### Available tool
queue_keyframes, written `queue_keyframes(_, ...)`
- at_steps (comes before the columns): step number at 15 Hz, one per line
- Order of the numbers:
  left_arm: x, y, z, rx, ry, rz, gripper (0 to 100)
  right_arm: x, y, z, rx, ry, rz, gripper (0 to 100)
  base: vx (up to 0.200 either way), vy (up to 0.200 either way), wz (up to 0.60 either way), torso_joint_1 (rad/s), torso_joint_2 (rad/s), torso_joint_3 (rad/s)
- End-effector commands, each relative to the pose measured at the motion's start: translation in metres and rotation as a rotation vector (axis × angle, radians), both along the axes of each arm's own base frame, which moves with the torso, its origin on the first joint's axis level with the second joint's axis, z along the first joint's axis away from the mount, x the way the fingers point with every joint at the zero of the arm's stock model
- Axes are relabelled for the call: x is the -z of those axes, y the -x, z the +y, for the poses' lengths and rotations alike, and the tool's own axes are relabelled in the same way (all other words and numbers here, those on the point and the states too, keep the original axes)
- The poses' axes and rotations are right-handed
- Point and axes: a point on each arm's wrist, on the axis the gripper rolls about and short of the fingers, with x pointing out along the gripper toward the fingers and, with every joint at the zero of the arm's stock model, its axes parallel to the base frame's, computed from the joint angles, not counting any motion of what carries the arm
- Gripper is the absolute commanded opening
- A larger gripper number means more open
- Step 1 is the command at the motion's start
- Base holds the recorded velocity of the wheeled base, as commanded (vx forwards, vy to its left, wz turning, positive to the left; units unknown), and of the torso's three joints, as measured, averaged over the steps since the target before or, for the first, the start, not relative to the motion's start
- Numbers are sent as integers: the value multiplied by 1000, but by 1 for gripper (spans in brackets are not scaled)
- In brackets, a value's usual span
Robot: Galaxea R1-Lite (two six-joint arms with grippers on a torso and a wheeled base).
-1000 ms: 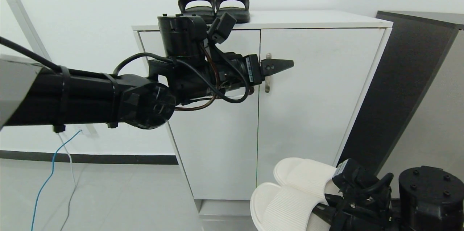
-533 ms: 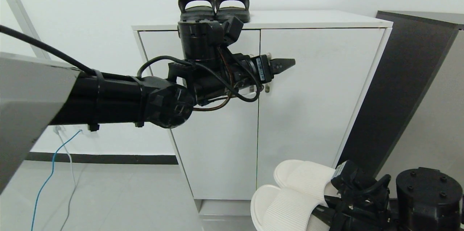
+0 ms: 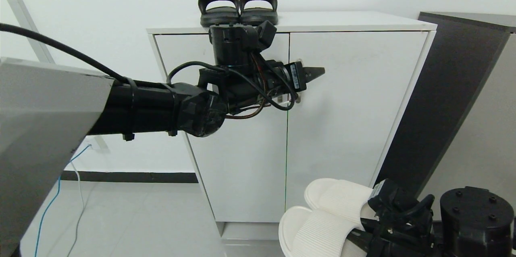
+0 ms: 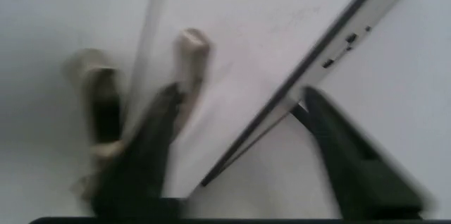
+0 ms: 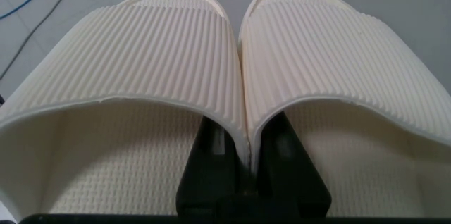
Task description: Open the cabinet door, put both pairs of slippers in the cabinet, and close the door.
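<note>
Finds left hand (image 3: 315, 73) open and empty at the upright door handle (image 4: 192, 48), which lies just inside one finger. Notes door (image 3: 346, 107) shut, black slippers (image 3: 238, 5) atop the cabinet (image 3: 354, 21). Records right hand (image 5: 248, 153) low, clamped on white slippers (image 3: 322, 216).

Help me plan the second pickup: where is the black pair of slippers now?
In the head view, the black rubber slide slippers sit side by side atop the white two-door cabinet, above its left door.
</note>
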Motion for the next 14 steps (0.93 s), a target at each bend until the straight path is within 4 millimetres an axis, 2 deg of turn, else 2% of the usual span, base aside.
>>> queue_keyframes(1, -1, 1, 0, 5, 1, -1, 0, 0, 0, 0, -1, 1, 1, 0, 0, 0, 0, 0, 0, 0)
queue_keyframes(4, 2, 4, 0, 8, -5, 10, 0, 1, 1, -1, -2, 5, 1, 0, 0, 0, 0, 0, 0, 0)
queue_keyframes(6, 0, 13, 6, 12, -11, 17, 0, 0, 2, -2, -6, 2, -1, 0, 0, 0, 0, 0, 0, 0)
queue_keyframes(10, -6, 52, 12, 59, -24, 30, 0, 2, 15, -9, -145, -22, 19, 0, 0, 0, 0, 0, 0, 0)
queue_keyframes(14, -8, 82, 21, 86, -38, 9, 0, 3, 17, -11, -165, -22, 23, 0, 0, 0, 0, 0, 0, 0)
